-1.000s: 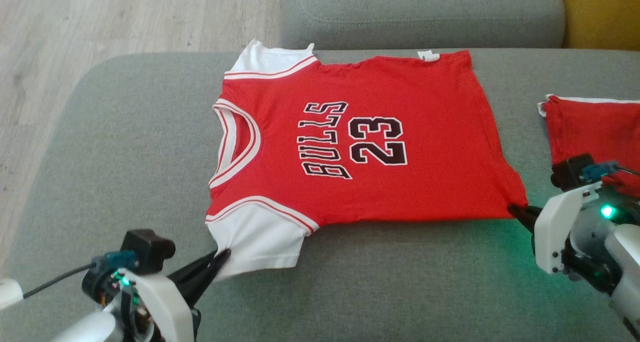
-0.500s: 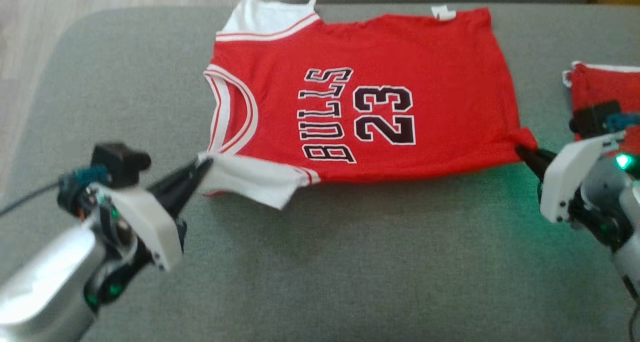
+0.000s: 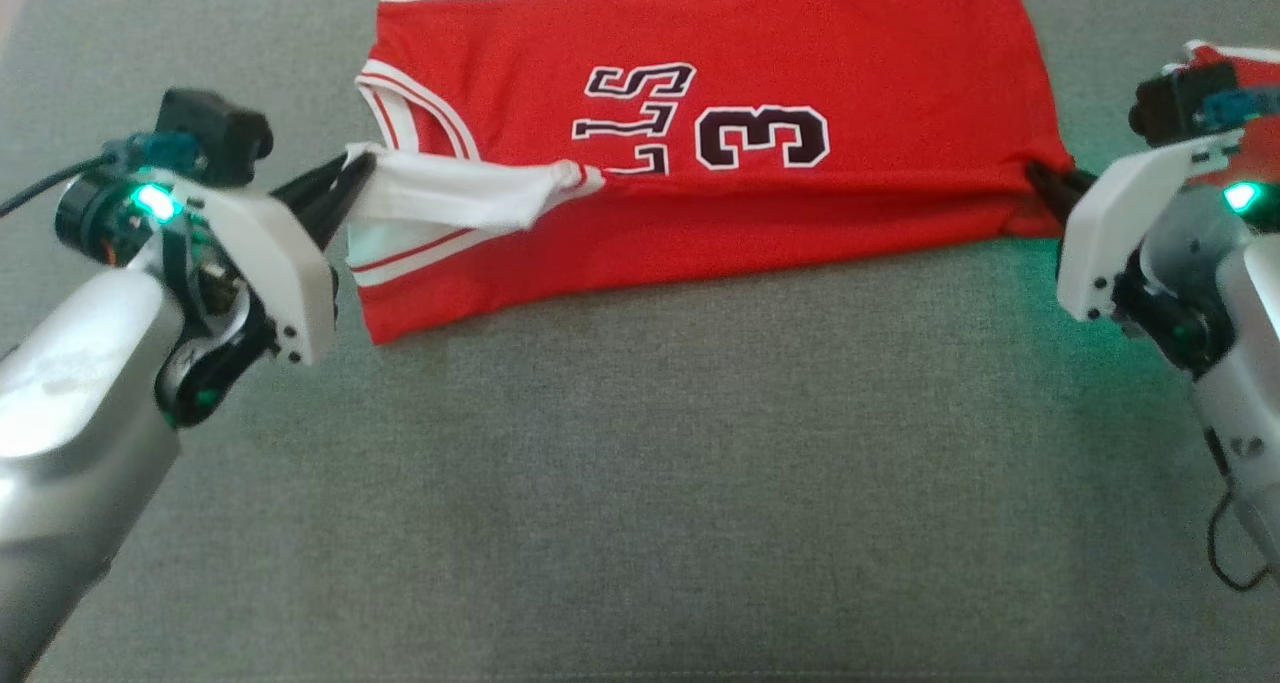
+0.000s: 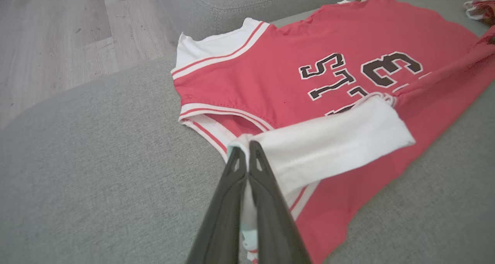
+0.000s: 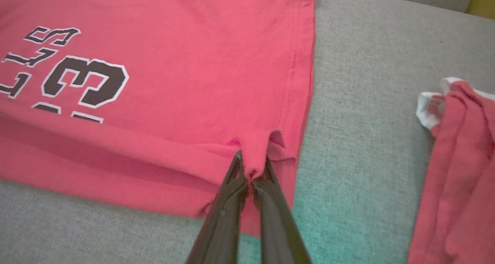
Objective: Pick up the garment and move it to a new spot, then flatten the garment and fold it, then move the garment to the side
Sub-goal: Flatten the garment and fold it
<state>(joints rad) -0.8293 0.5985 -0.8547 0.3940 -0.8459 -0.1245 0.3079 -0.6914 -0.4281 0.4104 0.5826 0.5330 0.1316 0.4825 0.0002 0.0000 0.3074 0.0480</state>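
The red Bulls jersey (image 3: 780, 53) lies on the grey sofa cushion (image 3: 640, 483). Its long axis runs left to right, with the collar toward the left. The left tool (image 3: 358, 166) is closed on the white near sleeve (image 3: 450, 195), which is held over the chest. The right tool (image 3: 1042, 177) is closed on the near hem corner (image 5: 257, 148). The near long edge hangs between them, and the far edge lies beyond. I judge the fold must go away from the robot, with both arms moving together. Another red garment (image 5: 460, 171) lies to the right, apart from the jersey.
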